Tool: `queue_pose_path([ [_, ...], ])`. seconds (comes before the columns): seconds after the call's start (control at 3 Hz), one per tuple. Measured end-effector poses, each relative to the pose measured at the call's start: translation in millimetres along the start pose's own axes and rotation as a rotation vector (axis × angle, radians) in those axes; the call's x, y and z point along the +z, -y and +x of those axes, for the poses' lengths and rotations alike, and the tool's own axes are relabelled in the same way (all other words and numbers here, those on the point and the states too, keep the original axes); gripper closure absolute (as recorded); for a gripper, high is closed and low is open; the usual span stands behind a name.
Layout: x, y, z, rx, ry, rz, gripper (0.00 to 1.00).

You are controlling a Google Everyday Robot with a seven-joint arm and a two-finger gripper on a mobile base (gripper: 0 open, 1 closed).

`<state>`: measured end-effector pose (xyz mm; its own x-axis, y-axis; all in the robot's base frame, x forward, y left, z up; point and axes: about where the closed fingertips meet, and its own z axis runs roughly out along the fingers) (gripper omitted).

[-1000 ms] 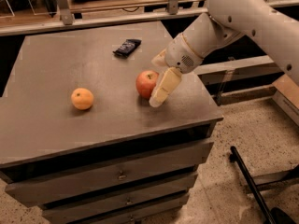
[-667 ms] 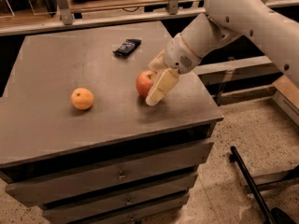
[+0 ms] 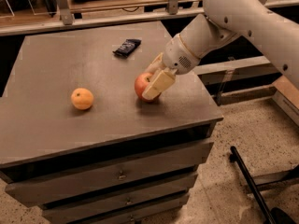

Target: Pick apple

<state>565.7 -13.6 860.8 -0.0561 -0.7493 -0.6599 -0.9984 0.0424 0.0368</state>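
The red apple (image 3: 141, 85) rests on the grey cabinet top (image 3: 56, 59), right of its middle. My gripper (image 3: 150, 83) reaches down to it from the right, on the white arm (image 3: 243, 17). Its cream fingers (image 3: 158, 83) stand one in front of the apple and one behind it, closed against its sides. The near finger hides the apple's right part. The apple still sits on the surface.
A smaller orange citrus fruit (image 3: 82, 98) lies left of the apple. A dark snack packet (image 3: 126, 46) lies at the back of the top. The cabinet's right edge is close to the apple. Drawers are below and a wooden rail is behind.
My gripper has moved left and down over the apple, so its fingers now enclose it. The apple has shifted slightly left. The orange and the packet have not moved.
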Motion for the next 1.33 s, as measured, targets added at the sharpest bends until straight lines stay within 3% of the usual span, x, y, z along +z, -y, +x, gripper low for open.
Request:
queue_pose_path([
  [0.33,-11.4,1.7,-23.1,-0.038,0.055,-0.005,0.95],
  [1.0,-87.2,-12.3,-104.4,-0.194,0.072,0.054,1.0],
  [1.33,-87.7,-11.2,-107.2,-0.199,0.079,0.057,1.0],
])
